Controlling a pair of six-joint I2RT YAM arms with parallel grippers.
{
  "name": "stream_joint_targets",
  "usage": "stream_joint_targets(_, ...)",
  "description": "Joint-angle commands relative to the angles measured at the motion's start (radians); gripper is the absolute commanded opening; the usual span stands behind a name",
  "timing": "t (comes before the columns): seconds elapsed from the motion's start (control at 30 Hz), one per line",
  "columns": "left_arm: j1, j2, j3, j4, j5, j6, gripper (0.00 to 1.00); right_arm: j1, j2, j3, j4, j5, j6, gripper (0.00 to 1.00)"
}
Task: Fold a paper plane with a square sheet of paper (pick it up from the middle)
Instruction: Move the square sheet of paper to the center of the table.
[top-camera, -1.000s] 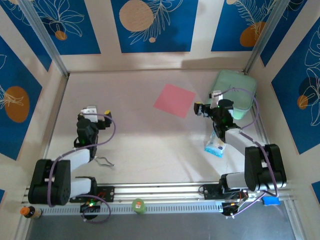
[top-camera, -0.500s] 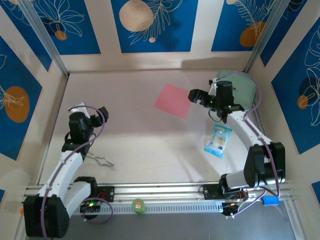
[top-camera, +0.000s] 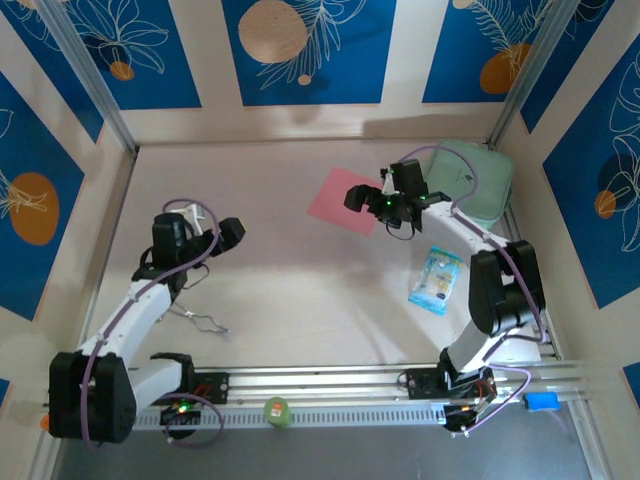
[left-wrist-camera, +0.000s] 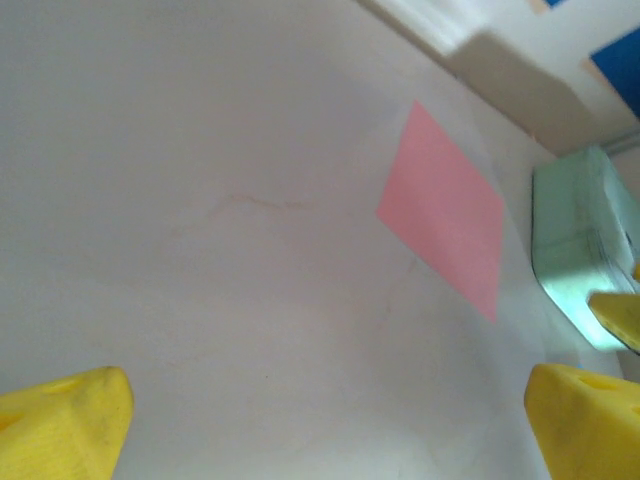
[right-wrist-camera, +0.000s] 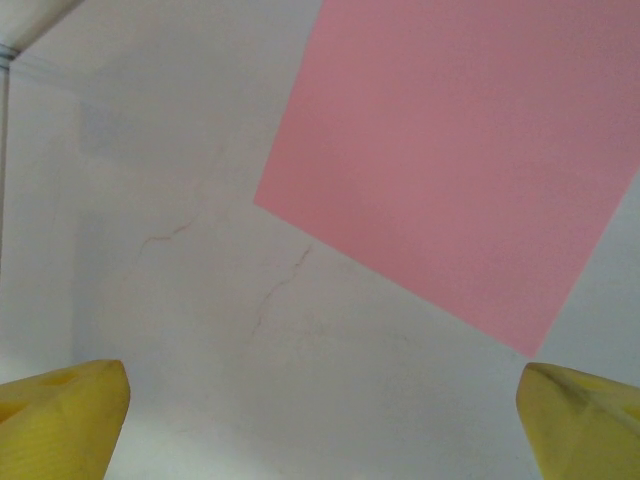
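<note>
The square sheet of paper (top-camera: 343, 199) is a pink-red square lying flat and unfolded on the pale table, towards the back centre. My right gripper (top-camera: 360, 196) hovers at its right corner, open with nothing between its yellow fingertips (right-wrist-camera: 62, 418). In the right wrist view the sheet (right-wrist-camera: 455, 150) spreads just ahead of the open right gripper (right-wrist-camera: 320, 420). My left gripper (top-camera: 232, 231) is open and empty over bare table, well left of the sheet. The left wrist view has the sheet (left-wrist-camera: 445, 215) far ahead of the left gripper (left-wrist-camera: 325, 425). The paper plane is out of view.
A mint-green rounded case (top-camera: 475, 178) sits at the back right corner, also in the left wrist view (left-wrist-camera: 575, 255). A blue-and-white packet (top-camera: 436, 279) lies near the right arm. A bent wire piece (top-camera: 205, 321) lies near the left arm. Walls close in the table.
The right arm has swung left from beside the mint-green case to the sheet's right corner. The left arm has stretched out and turned right. Both grippers stayed open.
</note>
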Motion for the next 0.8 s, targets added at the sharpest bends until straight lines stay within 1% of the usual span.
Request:
stream_joint_targets(0.0, -0.053, 0.028, 0.026, 0.013, 0.057, -0.023, 1.00, 0.012, 0.071, 0.059, -0.050, -0.027, 0.034, 0.99)
stream_joint_targets(0.07, -0.084, 0.044, 0.026, 0.021, 0.049, -0.027, 1.00, 0.015, 0.122, 0.098, -0.047, -0.048, 0.033, 0.99)
stream_joint_targets(0.2, -0.129, 0.059, 0.040, 0.006, 0.017, -0.019, 1.00, 0.020, 0.242, 0.220, -0.104, -0.032, 0.048, 1.00)
stream_joint_targets(0.33, -0.134, 0.037, 0.037, -0.022, -0.004, -0.009, 1.00, 0.022, 0.358, 0.330, -0.150, -0.040, 0.073, 1.00)
stream_joint_targets(0.47, -0.133, -0.009, 0.043, -0.085, -0.034, 0.039, 1.00, 0.023, 0.457, 0.428, -0.188, -0.047, 0.093, 1.00)
stream_joint_targets(0.6, -0.133, -0.038, 0.048, -0.116, -0.054, 0.063, 1.00, 0.024, 0.514, 0.479, -0.217, -0.070, 0.101, 1.00)
stream_joint_targets(0.77, -0.131, -0.060, 0.052, -0.126, -0.068, 0.067, 1.00, 0.029, 0.522, 0.445, -0.228, -0.094, 0.090, 1.00)
